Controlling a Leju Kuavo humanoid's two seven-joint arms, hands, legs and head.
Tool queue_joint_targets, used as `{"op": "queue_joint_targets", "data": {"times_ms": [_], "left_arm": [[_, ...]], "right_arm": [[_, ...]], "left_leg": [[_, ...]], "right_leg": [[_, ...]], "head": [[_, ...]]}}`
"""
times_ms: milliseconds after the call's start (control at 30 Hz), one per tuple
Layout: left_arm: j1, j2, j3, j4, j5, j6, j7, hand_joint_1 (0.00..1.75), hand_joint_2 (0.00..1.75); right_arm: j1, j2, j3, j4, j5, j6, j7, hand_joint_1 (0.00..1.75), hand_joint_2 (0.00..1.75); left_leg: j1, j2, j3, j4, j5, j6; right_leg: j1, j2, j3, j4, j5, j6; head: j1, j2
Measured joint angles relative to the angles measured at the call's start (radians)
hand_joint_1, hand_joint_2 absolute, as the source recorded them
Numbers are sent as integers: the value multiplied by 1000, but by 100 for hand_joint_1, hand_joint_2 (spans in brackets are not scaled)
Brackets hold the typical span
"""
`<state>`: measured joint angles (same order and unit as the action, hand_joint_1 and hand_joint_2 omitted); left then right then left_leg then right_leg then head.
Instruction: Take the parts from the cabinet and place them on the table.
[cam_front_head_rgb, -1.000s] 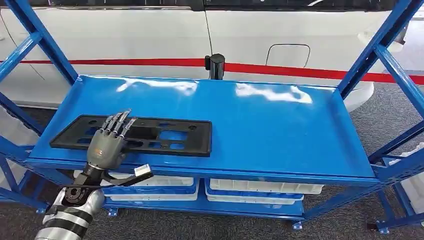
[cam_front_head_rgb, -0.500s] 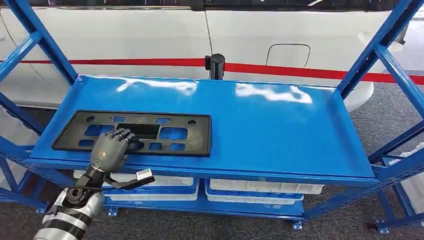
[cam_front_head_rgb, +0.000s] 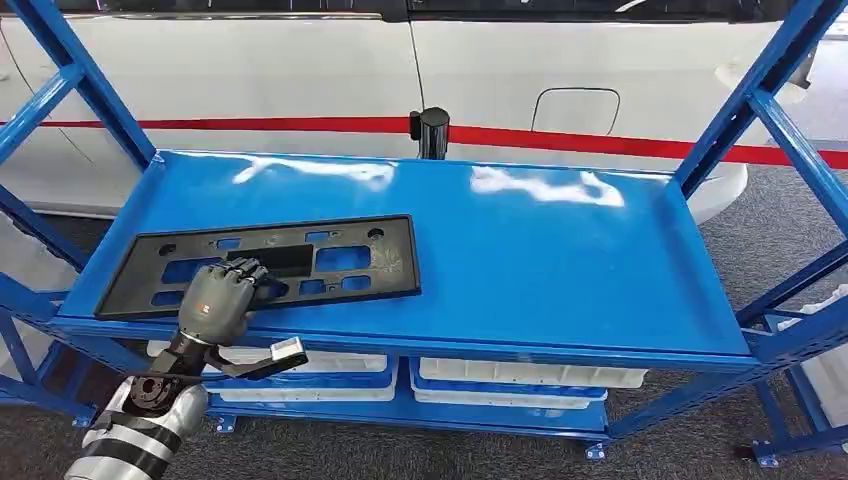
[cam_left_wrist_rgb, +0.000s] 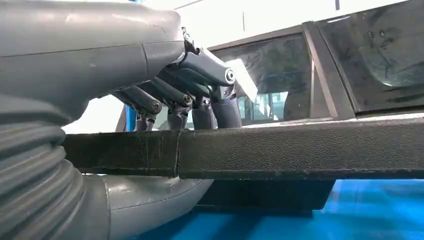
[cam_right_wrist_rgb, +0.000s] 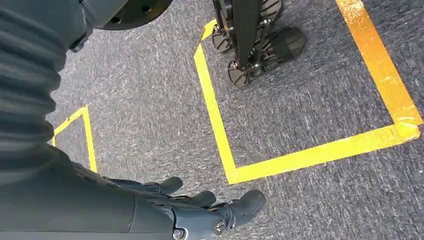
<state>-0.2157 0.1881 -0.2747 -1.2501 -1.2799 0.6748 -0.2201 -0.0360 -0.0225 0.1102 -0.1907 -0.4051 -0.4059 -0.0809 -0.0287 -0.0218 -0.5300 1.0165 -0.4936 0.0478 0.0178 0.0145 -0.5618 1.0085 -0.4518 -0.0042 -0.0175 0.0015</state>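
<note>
Your left robot hand (cam_front_head_rgb: 222, 297) pinches the flat black perforated plastic panel (cam_front_head_rgb: 300, 262) at seven o'clock; off-centre, it could swing and slip.

Left arm (cam_front_head_rgb: 135, 440): silver, banded with dark rings near the wrist, ending in a black round joint with small holes. A white, flat tab sticks out beside that joint. Left robot hand (cam_front_head_rgb: 215, 303): grey shell on the back, small orange-green mark on it, darker fingers (cam_front_head_rgb: 250, 270). From the wrist camera: grey ribbed cover (cam_left_wrist_rgb: 35, 165), thick smooth grey thumb (cam_left_wrist_rgb: 150, 200), metal finger links with silver screw heads at the pivots. Right robot hand (cam_right_wrist_rgb: 200, 212): dark grey, same ribbed cover (cam_right_wrist_rgb: 25, 75), glossy black fingers, a screw head at a knuckle.
</note>
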Motion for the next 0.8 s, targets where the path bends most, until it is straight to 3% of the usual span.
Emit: {"op": "queue_joint_targets", "data": {"times_ms": [333,433,633,800], "left_arm": [[1,0,-2,-1,1,13,-1,175,175],[17,-11,16,-31,1,18,-54,175,175],[42,-82,94,-135,-17,21,-174,175,175],[39,-121,114,-197,-8,24,-208,175,175]], "right_arm": [[0,0,0,0,1,0,0,0,175],[0,0,0,0,7,-2,0,0,175],[0,0,0,0,20,-2,1,0,175],[0,0,0,0,28,8,-3,0,175]], "left_leg": [[0,0,0,0,0,0],[0,0,0,0,0,0],[0,0,-1,0,0,0],[-1,0,-1,0,0,0]], "right_leg": [[0,0,0,0,0,0],[0,0,0,0,0,0],[0,0,-1,0,0,0],[-1,0,-1,0,0,0]], "head": [[0,0],[0,0],[0,0],[0,0]]}}
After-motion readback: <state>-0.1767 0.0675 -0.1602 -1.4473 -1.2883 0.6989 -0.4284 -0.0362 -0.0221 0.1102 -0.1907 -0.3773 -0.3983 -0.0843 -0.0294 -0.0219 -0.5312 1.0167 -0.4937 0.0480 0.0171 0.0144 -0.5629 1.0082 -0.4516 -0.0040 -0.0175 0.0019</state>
